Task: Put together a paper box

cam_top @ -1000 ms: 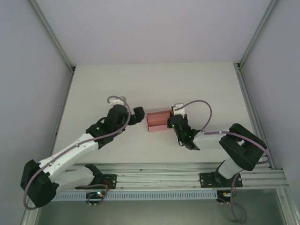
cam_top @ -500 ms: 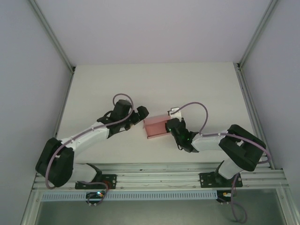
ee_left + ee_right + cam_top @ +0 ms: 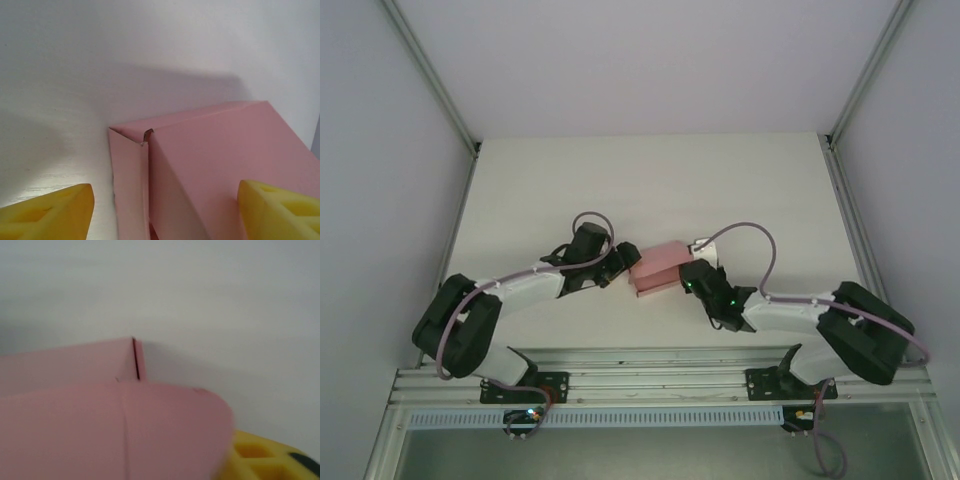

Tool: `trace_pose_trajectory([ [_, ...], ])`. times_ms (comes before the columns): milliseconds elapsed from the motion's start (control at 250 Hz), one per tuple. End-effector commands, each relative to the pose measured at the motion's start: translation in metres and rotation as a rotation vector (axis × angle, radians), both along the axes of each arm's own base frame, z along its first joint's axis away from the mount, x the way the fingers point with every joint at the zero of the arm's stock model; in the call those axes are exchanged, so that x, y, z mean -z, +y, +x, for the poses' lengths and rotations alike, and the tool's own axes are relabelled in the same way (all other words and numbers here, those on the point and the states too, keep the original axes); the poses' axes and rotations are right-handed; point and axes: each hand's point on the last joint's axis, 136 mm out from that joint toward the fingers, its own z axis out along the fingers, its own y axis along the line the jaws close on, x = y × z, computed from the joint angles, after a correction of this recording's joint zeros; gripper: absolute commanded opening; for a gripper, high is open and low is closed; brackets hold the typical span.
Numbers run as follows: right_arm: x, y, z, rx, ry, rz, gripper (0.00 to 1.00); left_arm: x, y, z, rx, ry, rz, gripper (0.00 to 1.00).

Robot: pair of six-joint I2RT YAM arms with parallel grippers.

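Plain white surface (image 3: 650, 180), paper box (image 3: 658, 268) wedged between both claws. Left claw (image 3: 622, 262) is spread around its corner; right claw (image 3: 692, 272), can't tell. If left squeezes crooked, the side flap (image 3: 129, 180) probably crumples.

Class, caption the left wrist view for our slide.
Pink paper box corner framed between two yellow fingertips, white table behind.

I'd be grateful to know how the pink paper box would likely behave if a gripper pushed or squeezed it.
The paper box looks like thin folded card, with a gap at the corner seam, so a squeeze would probably buckle its walls. It sits low and looks light, so a push would likely slide it across the table rather than tip it.
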Motion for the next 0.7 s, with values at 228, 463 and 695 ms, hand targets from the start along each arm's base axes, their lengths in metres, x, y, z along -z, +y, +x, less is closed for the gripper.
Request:
trace_pose_trajectory([
  [228, 0.011, -0.055, -0.066, 0.042, 0.187, 0.038, 0.86, 0.029, -0.016, 0.003, 0.096, 0.004, 0.041, 0.60],
  [463, -0.021, -0.049, -0.051, -0.021, 0.186, 0.103, 1.00, 0.033, -0.019, 0.011, 0.154, -0.040, 0.069, 0.54],
  [695, -0.042, -0.052, -0.019, -0.027, 0.307, 0.254, 1.00, 0.027, -0.026, 0.019, 0.234, -0.118, -0.045, 0.44],
])
